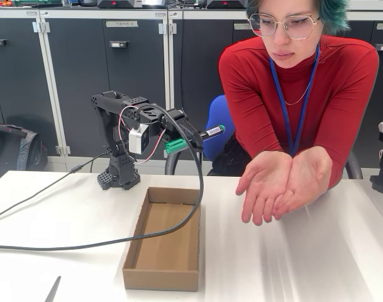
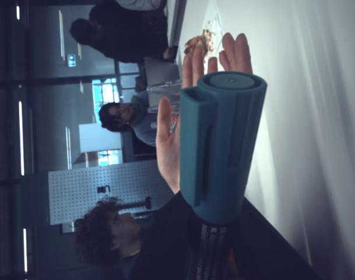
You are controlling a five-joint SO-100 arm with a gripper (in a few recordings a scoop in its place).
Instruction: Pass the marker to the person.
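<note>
Fixed view, left to right. Arm stands at the back left of the tabletop (image 1: 317,251), a grey cable (image 1: 84,242) trailing off it. Cardboard box (image 1: 163,242) sits below and in front.

Claw (image 1: 188,135) reaches right, shut on the marker (image 1: 211,132). We see the marker held in the air, roughly level, green cap end pointing away from the person (image 1: 298,75). In the wrist view the cap (image 2: 221,151) sits close to the lens, barrel running back out of frame.

Person's hands (image 1: 285,182) are cupped together, palms up, above the tabletop to the right, well apart from the marker and lower than it.

Handling, as we judge it: light, stiff, smooth plastic barrel, so prone to slip or pivot in a two-finger pinch. Not fragile; a short drop into cupped palms should do no harm. Present hold looks to be on the barrel behind the cap, leaving the barrel's far end free for the person to take.
</note>
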